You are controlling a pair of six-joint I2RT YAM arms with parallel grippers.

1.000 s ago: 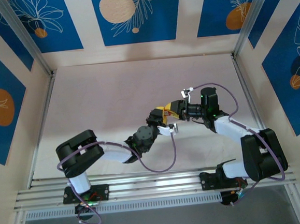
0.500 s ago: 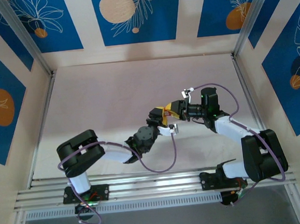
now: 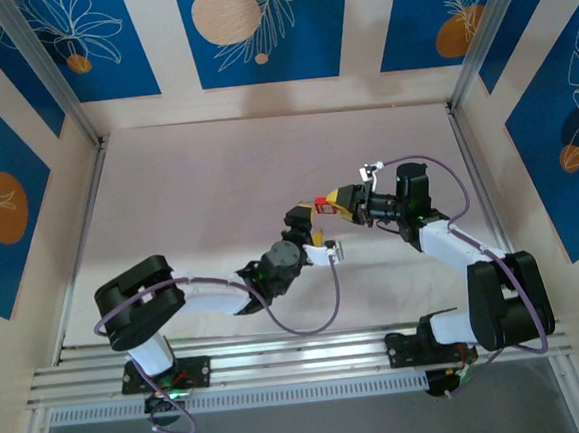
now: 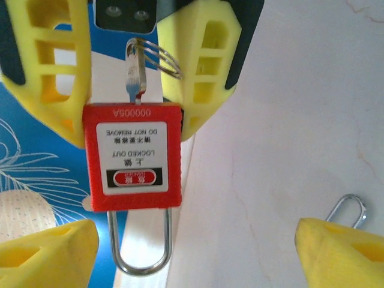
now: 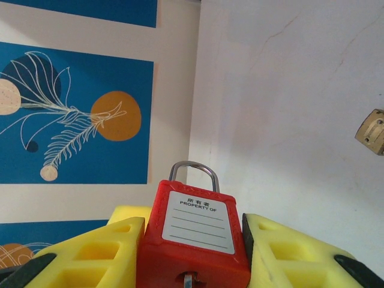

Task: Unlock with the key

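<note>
Left wrist view: the key (image 4: 134, 72) is seen seated in the base of the red safety padlock (image 4: 132, 157), with its key ring (image 4: 167, 60) just beside it. The padlock is clamped between the right fingers (image 4: 204, 66), held off the surface (image 4: 288, 120). The left fingers (image 4: 48, 252) are spread wide apart, touching nothing, near the padlock's shackle end.

The table (image 3: 217, 182) is seen from above; the red padlock (image 4: 132, 157) is framed closely by both wrist cameras, from opposite sides.
</note>
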